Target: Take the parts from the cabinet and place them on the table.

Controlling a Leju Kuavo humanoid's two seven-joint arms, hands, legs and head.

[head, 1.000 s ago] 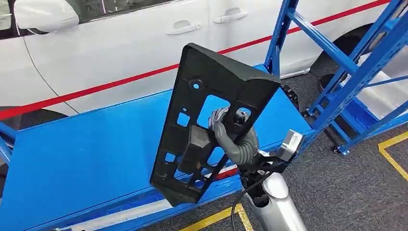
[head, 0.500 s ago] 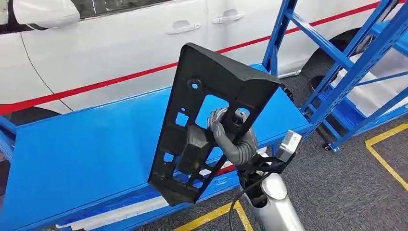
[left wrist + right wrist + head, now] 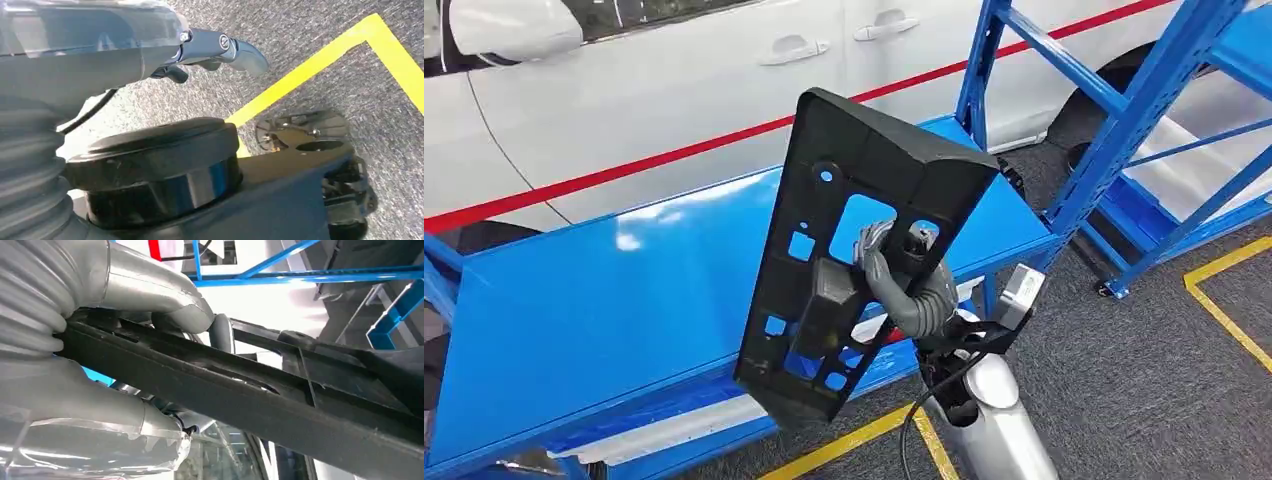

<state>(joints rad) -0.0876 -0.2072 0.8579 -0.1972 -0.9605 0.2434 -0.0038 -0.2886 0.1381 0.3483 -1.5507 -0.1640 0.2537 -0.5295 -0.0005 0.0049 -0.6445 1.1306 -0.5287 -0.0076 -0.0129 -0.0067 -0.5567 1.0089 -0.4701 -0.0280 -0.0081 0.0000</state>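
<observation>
Camera shifts, blue table (image 3: 604,300) slightly farther | right hand (image 3: 902,285) still clamped through black plastic panel (image 3: 854,250), held upright above table | left hand (image 3: 220,47) state unclear | placement pending

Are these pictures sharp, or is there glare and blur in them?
Head view: sharp, with pale glare patches on the blue table. Right wrist view: the right hand and black part are soft from closeness, the background blown out white. Left wrist view: near things blurred, the carpet sharper.
</observation>
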